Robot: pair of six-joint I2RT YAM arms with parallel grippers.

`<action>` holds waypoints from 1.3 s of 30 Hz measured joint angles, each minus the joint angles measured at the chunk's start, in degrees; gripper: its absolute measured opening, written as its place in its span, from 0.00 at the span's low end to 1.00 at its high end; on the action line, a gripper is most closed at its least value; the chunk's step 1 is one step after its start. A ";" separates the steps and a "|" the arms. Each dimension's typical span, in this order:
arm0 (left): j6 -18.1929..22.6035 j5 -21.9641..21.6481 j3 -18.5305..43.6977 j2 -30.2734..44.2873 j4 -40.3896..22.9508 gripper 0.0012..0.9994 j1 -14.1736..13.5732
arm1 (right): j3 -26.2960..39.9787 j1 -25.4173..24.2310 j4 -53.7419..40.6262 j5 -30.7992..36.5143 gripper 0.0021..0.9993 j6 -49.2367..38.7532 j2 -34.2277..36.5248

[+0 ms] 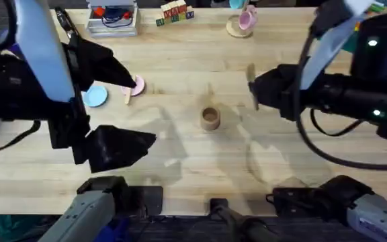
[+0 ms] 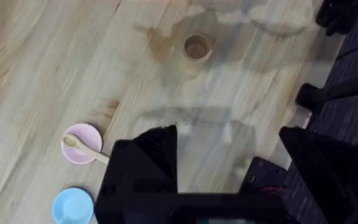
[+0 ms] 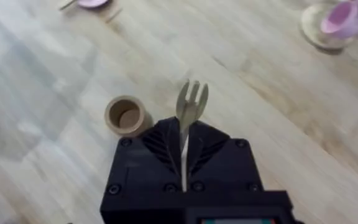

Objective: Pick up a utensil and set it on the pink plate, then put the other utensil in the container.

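One wooden spoon [image 2: 82, 147] lay with its bowl on the single pink plate [image 2: 83, 143] and its handle overhanging the rim, one light blue plate [image 2: 73, 205] sat just beside it, and one brown container [image 1: 210, 119] stood alone near the middle of the pale wooden table [image 1: 180, 81]. The right gripper [image 3: 184, 134] was pinched on the one wooden fork [image 3: 191, 106], tines pointing outward, raised above the table near the container. The left gripper [image 2: 229, 155] hung spread and empty, while a pink mug [image 1: 247, 20] on a coaster, some lettered blocks [image 1: 175, 12] and a stack of items [image 1: 113, 19] lined the far edge.
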 joint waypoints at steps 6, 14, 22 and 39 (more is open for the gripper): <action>0.00 0.00 0.00 0.00 -0.02 0.99 0.00 | -0.19 -1.55 1.75 -6.40 0.03 -5.61 4.24; 0.02 0.00 0.00 0.00 -0.02 0.99 0.00 | -0.24 -12.65 6.21 -25.22 0.03 -12.11 8.42; 0.02 0.00 0.00 0.00 -0.01 0.99 0.00 | -0.24 -19.59 6.94 -45.95 0.03 -22.63 14.39; 0.01 0.00 0.00 0.00 0.00 0.99 0.00 | -0.24 -19.61 7.07 -68.95 0.03 -45.40 26.84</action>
